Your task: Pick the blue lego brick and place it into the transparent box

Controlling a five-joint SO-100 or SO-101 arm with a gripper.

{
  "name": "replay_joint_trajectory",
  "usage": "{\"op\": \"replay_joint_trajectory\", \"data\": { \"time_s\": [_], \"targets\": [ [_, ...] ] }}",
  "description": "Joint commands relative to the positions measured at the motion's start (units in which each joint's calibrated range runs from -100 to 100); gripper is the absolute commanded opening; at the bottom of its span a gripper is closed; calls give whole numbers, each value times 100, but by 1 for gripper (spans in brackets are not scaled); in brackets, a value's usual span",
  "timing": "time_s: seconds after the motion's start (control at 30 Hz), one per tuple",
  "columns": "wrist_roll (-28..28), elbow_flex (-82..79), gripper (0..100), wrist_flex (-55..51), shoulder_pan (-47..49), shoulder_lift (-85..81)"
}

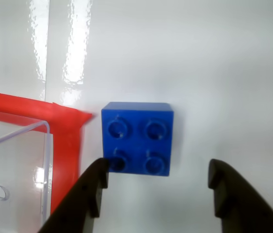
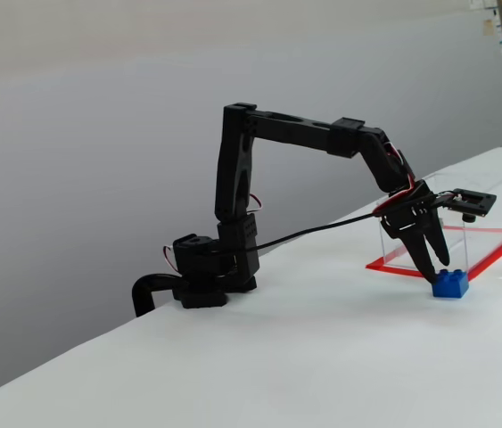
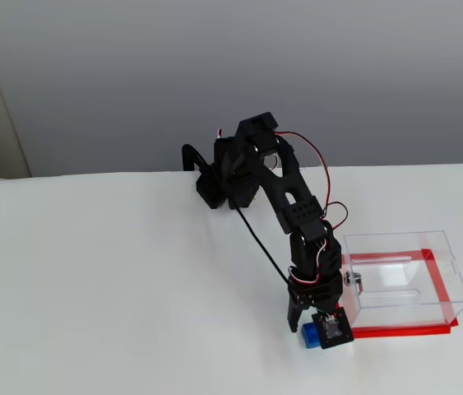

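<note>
The blue lego brick (image 1: 137,138) lies studs up on the white table, just outside a corner of the transparent box (image 1: 46,145). My gripper (image 1: 159,175) is open right over the brick's near side. The left fingertip (image 1: 100,171) overlaps the brick's near left corner, and the right fingertip (image 1: 218,172) stands clear of it to the right. In both fixed views the gripper (image 2: 433,267) (image 3: 301,319) points down at the brick (image 2: 449,284) (image 3: 310,336), next to the box (image 2: 487,209) (image 3: 404,280) on its red tape outline. Nothing is held.
The arm's base (image 2: 206,276) (image 3: 215,185) is clamped at the table's far edge, by a grey wall. A small silver clasp (image 3: 357,280) sits on the box wall nearest the arm. White table surface (image 3: 116,280) spreads to the left of the arm.
</note>
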State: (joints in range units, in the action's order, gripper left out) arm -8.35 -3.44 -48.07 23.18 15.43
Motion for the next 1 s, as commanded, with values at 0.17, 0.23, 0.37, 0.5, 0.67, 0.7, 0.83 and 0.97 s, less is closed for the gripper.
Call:
{"op": "replay_joint_trajectory", "data": {
  "time_s": [0.17,0.23,0.37,0.5,0.67,0.7,0.83,0.97],
  "targets": [
    [-5,760,23,116,37,200],
    [-5,823,23,116,37,294],
    [-5,842,23,107,44,430],
    [-5,851,23,81,44,497],
    [-5,851,23,99,37,514],
    [-5,842,23,107,37,514],
    [-5,832,23,99,59,514],
    [-5,832,24,125,177,480]
  ]
}}
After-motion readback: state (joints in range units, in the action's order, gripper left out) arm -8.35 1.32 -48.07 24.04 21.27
